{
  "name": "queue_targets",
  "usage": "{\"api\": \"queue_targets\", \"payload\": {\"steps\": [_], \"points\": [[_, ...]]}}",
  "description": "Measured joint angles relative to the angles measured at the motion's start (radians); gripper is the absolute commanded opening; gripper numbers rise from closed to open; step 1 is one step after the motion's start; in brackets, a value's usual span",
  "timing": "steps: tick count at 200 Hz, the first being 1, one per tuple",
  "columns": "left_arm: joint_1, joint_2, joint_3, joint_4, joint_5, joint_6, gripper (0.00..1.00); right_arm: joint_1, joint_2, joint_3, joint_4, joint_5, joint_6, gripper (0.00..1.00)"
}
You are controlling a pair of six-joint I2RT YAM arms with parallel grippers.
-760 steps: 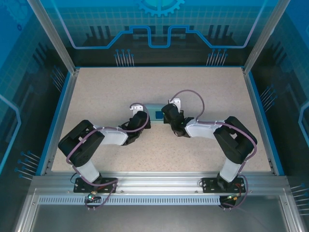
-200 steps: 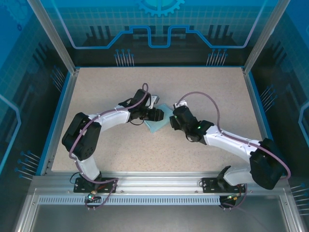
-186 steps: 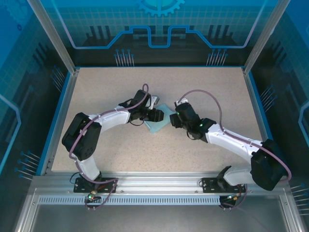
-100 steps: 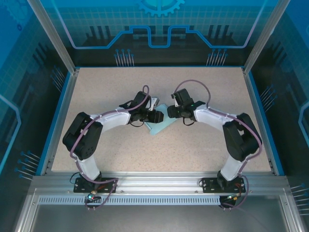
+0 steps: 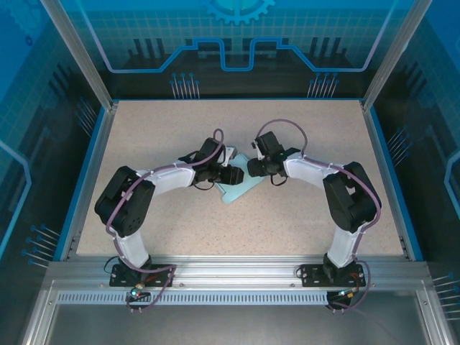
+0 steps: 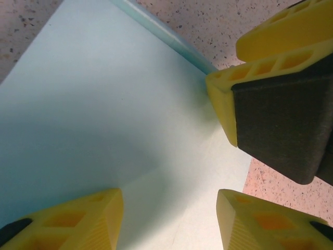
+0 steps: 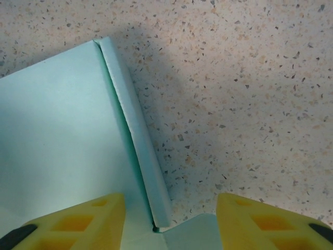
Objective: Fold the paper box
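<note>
Two grippers are meeting over the paper box [image 5: 237, 190], which is lying flat at the middle of the speckled table [image 5: 144, 129], just near of both sets of fingers.

From the left, the left gripper [image 5: 234, 175] is reaching in and pointing right. In its wrist view its yellow fingers [image 6: 78, 219] are standing apart, holding nothing, with the pale blue card [image 6: 104, 104] spreading under them and away to the far left. The card is looking thin, smooth and matte, with one soft crease line running across it.

On the right, the right gripper [image 5: 253, 169] is facing left, almost nose to nose with the other. One of its fingers [image 6: 223, 104], yellow ribbed plastic with a dark rubber pad [image 6: 281, 125], is sitting at the sheet's right edge. Its own jaws are also standing open and empty [image 7: 171, 224], straddling a narrow flap [image 7: 135, 135] that is running lengthwise away from them along the sheet's right border.

That strip is lying in line with the right gripper's reach, so the right arm looks better placed to work it, while the left is sitting over the main panel.
</note>
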State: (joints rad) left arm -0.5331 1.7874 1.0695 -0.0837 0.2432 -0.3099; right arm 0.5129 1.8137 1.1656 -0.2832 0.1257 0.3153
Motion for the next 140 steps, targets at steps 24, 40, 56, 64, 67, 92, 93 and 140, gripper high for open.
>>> {"api": "queue_targets", "payload": {"steps": [24, 40, 56, 64, 67, 92, 93, 140], "points": [[0.006, -0.035, 0.000, -0.004, -0.030, 0.003, 0.58, -0.002, -0.018, 0.021, -0.035, -0.003, -0.023, 0.53], [0.019, -0.071, 0.000, -0.002, -0.046, 0.003, 0.59, -0.003, -0.057, 0.021, -0.064, -0.004, -0.032, 0.55], [0.050, -0.099, 0.000, 0.001, -0.056, 0.003, 0.60, -0.003, -0.110, 0.019, -0.086, -0.010, -0.032, 0.56], [0.071, -0.103, 0.001, 0.000, -0.056, 0.003, 0.61, -0.003, -0.144, 0.012, -0.092, -0.018, -0.028, 0.57], [0.079, -0.103, 0.001, 0.000, -0.056, 0.002, 0.61, -0.003, -0.157, 0.007, -0.094, -0.024, -0.028, 0.57], [0.157, -0.072, 0.024, -0.046, -0.045, 0.002, 0.62, -0.003, -0.264, -0.064, -0.113, -0.077, 0.006, 0.60], [0.159, -0.070, 0.026, -0.047, -0.045, 0.003, 0.62, -0.003, -0.267, -0.067, -0.113, -0.079, 0.006, 0.61], [0.195, 0.073, 0.142, -0.151, 0.000, 0.041, 0.62, 0.004, -0.290, -0.185, -0.121, -0.244, 0.090, 0.62]]}}
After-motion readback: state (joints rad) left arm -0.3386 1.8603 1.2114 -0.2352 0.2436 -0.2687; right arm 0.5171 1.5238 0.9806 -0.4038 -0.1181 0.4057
